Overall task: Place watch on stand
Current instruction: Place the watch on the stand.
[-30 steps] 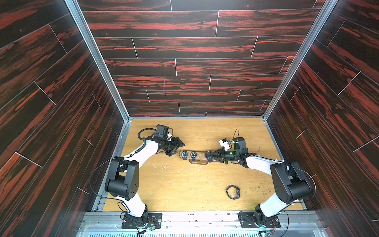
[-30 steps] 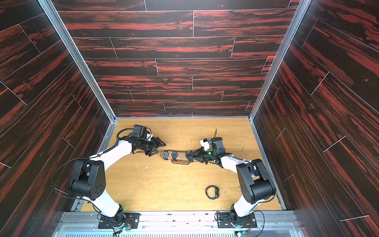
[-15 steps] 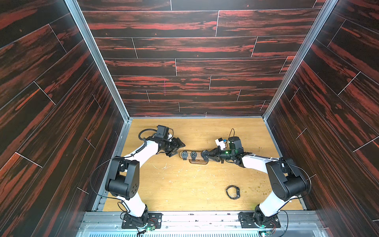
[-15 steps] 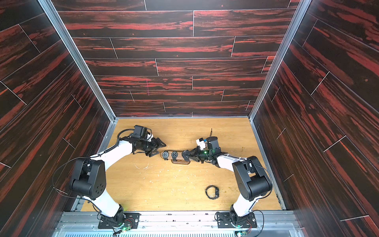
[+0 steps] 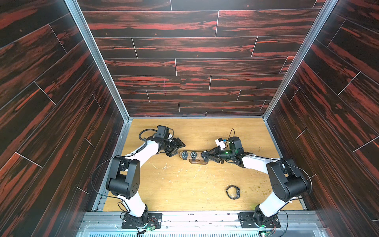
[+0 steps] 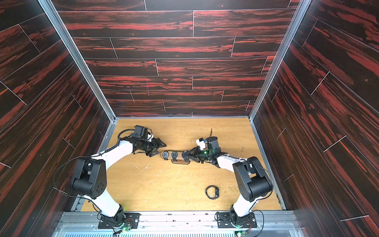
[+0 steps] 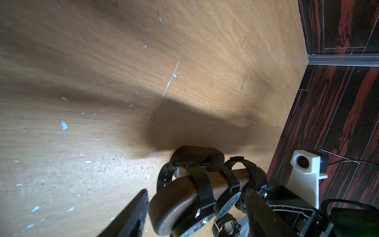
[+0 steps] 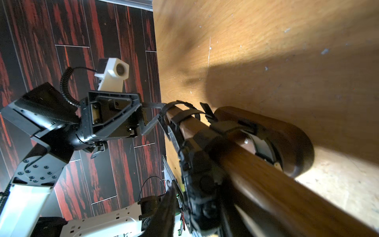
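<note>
The dark-brown stand (image 5: pixel 198 155) (image 6: pixel 180 155) lies mid-table in both top views. Two black watches (image 5: pixel 184 154) (image 5: pixel 193 154) are strapped round its left half. A third black watch (image 5: pixel 204 154) (image 8: pixel 200 164) sits round the right end of the bar, between the fingers of my right gripper (image 5: pixel 205 155) (image 8: pixel 201 184). A gap shows between one finger (image 8: pixel 166 211) and the watch. My left gripper (image 5: pixel 178 150) (image 7: pixel 195 191) is open at the stand's left end (image 7: pixel 170 203). Its fingers stand on either side of that end, and one finger (image 7: pixel 133 215) is clearly apart from the wood.
Another black watch (image 5: pixel 233 192) (image 6: pixel 212 191) lies loose on the wooden table toward the front right, close to the right arm's base link (image 5: pixel 287 182). Dark panelled walls close in the table on three sides.
My right gripper has slid left along the stand's right end with the watch, and its jaws have parted a little. The left arm has not moved.
</note>
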Robot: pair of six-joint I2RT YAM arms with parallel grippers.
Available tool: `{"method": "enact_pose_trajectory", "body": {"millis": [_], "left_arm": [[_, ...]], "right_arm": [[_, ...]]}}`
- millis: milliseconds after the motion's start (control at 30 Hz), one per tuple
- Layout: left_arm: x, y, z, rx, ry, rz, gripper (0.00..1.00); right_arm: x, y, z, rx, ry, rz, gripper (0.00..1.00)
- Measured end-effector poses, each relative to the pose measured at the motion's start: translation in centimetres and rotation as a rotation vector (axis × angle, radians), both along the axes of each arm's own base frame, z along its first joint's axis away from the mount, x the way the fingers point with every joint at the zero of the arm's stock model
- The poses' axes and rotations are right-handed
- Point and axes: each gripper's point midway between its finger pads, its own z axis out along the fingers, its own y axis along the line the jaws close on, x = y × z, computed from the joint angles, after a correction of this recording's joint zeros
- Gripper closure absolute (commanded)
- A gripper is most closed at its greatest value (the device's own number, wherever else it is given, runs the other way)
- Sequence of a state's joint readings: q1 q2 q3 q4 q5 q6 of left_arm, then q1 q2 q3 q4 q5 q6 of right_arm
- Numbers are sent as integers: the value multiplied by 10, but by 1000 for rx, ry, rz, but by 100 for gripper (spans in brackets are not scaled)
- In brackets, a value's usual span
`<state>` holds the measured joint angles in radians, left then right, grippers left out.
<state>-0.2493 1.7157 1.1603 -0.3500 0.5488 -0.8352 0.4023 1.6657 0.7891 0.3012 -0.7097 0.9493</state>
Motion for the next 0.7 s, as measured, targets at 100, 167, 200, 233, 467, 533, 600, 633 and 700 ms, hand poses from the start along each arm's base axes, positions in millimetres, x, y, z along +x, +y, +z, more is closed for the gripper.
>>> {"method": "enact_pose_trajectory", "body": {"millis": [100, 167, 200, 233, 467, 533, 600, 633, 700], "left_arm": [[0, 0, 0, 1, 0, 0, 24], [0, 0, 0, 2, 0, 0, 24], [0, 0, 0, 3, -1, -2, 24], [0, 0, -1, 5, -1, -3, 24], [-3, 2, -3, 16, 9, -9, 24], [-3, 2, -2, 18, 8, -10, 24], [-2, 2, 0, 18, 4, -10, 24], [-2, 2, 0, 18, 3, -11, 24], [-1, 2, 1, 19, -1, -12, 24]], "right_arm": [[-5, -4, 0, -18, -1, -1, 63], [-10, -7, 1, -32, -2, 0, 62], [-12, -8, 2, -36, -6, 1, 62], [-14, -9, 3, -41, -7, 3, 62], [-21, -15, -4, -87, 11, 4, 62], [-23, -17, -6, -101, 19, 3, 62], [-25, -19, -7, -116, 23, 1, 62], [-26, -21, -7, -126, 22, 1, 62], [-30, -23, -7, -144, 20, 3, 62]]}}
